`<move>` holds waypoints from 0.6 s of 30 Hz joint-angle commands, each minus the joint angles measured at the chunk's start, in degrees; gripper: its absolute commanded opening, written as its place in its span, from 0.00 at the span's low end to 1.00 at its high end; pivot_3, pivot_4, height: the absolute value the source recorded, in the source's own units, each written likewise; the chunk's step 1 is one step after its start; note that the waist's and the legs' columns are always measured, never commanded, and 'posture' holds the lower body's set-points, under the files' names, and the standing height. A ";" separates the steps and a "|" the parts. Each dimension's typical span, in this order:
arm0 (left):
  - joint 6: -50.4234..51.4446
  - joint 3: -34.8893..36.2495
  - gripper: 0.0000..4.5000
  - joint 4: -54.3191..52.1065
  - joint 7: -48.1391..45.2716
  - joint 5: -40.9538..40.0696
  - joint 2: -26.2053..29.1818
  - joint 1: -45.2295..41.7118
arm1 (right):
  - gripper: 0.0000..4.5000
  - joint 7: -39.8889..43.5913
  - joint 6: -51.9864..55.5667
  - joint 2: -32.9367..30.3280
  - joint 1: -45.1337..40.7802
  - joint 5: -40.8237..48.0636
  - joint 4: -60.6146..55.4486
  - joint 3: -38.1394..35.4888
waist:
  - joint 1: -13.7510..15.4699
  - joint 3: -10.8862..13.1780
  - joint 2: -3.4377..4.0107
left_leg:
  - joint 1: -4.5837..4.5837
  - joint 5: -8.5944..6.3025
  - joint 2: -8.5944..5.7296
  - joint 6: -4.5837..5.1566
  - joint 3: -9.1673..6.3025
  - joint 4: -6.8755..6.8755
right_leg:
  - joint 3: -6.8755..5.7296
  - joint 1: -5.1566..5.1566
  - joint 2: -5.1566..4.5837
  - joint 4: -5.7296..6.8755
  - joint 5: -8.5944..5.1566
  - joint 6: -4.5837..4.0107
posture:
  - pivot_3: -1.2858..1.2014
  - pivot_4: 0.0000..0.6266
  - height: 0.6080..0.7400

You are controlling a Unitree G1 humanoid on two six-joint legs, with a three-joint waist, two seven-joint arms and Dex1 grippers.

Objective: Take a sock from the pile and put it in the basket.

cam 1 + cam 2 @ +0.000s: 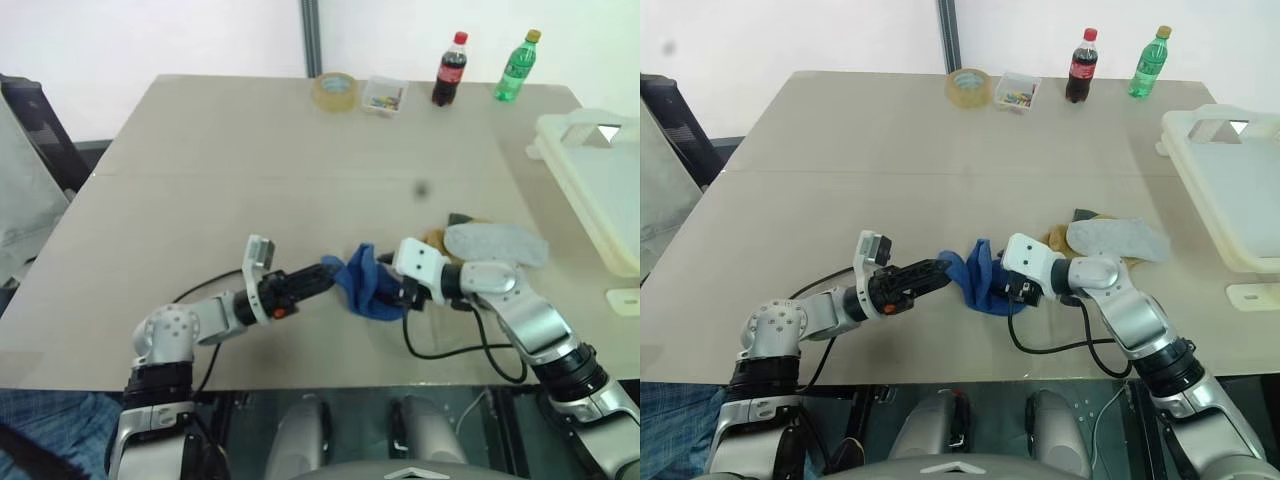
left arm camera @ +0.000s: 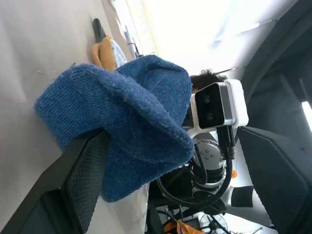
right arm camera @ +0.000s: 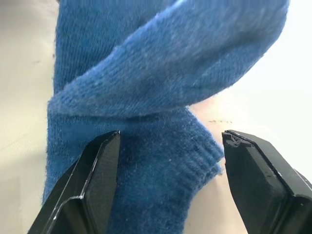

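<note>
On the left, the left end effector (image 1: 318, 280) reaches in from the robot's left toward the middle of the tabletop (image 1: 250, 150). Its black fingers (image 2: 85, 180) are spread wide, and the blue sock (image 1: 368, 282) is in front of them rather than pinched. The sock rests bunched on the tabletop's near middle, between the two arms. Just right of it, the right end effector (image 3: 168, 180) points at the sock with its jaws apart; the fabric lies in front of and between them, not clamped. Behind that arm sits the pile (image 1: 480, 240), with a pale grey sock (image 1: 497, 243) on top and mustard yellow peeking out beside it. At the far right edge stands the cream basket (image 1: 590, 170), well apart from the blue sock.
</note>
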 commanded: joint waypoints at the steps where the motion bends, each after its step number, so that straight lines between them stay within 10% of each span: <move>1: -0.17 0.07 0.99 -2.19 0.42 -0.69 -0.45 -0.18 | 0.76 0.07 -0.12 -1.23 -1.54 0.97 -2.05 -2.96 | 0.00 0.02 0.00 | 0.00 0.00 -0.02 0.00 0.00 0.00 | 0.00 0.00 0.00 0.00 0.01 0.02 | 0.52 0.24 1.00; 18: 0.52 -2.44 0.99 -3.53 -0.57 -0.56 -0.12 -3.30 | 0.76 0.73 1.14 -2.73 0.05 -0.41 -7.93 1.14 | -0.04 0.05 -0.02 | 0.00 0.02 -0.07 -0.03 -0.10 0.02 | -0.01 0.02 0.08 0.02 0.03 0.06 | 0.52 0.24 1.00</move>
